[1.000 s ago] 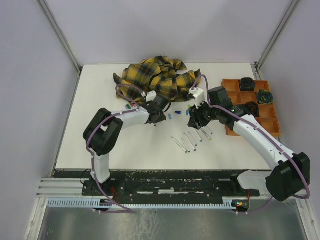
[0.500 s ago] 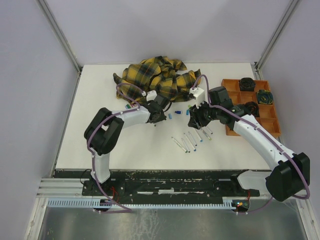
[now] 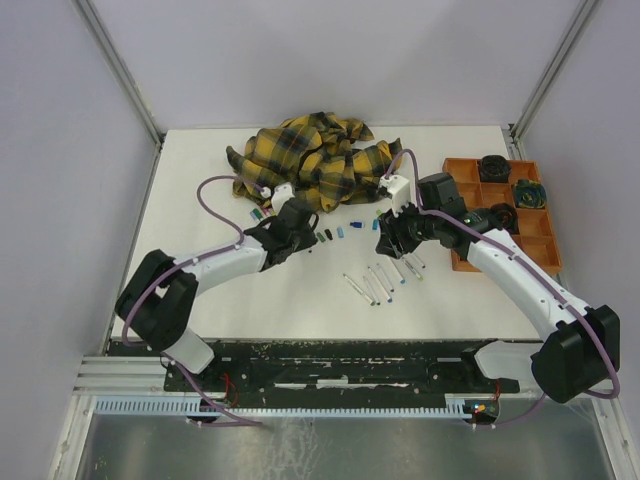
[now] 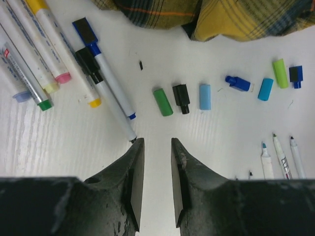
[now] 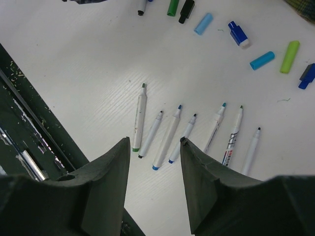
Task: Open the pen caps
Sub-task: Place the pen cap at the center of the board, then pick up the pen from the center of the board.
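Observation:
Several loose pen caps lie in a row on the white table: green (image 4: 162, 102), black (image 4: 181, 98), light blue (image 4: 204, 96), blue (image 4: 237, 83), cyan (image 4: 265, 89) and lime (image 4: 280, 73). They also show in the right wrist view (image 5: 203, 23). My left gripper (image 4: 153, 141) is open a little and empty, just short of the green and black caps (image 3: 325, 236). Several capped pens (image 4: 37, 54) lie to its left. My right gripper (image 5: 154, 142) is open and empty above a row of uncapped white pens (image 5: 167, 130), which also show in the top view (image 3: 385, 278).
A yellow-and-black plaid cloth (image 3: 310, 160) lies bunched at the back, just beyond the caps. An orange compartment tray (image 3: 535, 228) with dark round objects stands at the right. The table's dark front rail (image 5: 29, 132) is well in front of the right gripper.
My left arm has swung its elbow out to the left and drawn the gripper back a little from the caps. Two dark caps now show beside it. The right arm has not moved.

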`<state>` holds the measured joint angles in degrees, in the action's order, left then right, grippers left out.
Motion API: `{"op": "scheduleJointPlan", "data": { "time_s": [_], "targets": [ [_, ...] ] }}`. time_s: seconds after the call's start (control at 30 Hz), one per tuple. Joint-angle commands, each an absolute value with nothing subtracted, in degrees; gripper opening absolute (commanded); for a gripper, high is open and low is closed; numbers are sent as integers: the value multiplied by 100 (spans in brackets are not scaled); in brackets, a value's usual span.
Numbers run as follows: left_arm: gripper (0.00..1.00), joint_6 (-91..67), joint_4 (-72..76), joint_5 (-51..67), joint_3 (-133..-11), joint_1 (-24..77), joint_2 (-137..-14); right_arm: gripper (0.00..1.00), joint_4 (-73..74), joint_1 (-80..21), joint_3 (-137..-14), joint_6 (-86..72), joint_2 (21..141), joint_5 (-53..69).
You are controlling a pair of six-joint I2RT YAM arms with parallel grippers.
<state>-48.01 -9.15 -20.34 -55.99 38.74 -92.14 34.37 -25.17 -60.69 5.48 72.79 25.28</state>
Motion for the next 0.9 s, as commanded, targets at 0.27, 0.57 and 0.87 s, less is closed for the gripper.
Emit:
{"op": "scheduleJointPlan", "data": {
  "time_s": [0.27,0.57,0.87],
  "targets": [
    [18,-4369,-157,-2026,-5063,3657,-9101,53,3287,-2459,-6084,615,7139,2654],
    [19,-4326,-1435,-2635,-6350,3632,-9977,53,3284,-2452,-6087,612,7163,2672],
    [19,-4354,-1826,-2756,-7001,3497,-10557,53,3287,-2447,-6078,613,7138,2671]
  ]
}}
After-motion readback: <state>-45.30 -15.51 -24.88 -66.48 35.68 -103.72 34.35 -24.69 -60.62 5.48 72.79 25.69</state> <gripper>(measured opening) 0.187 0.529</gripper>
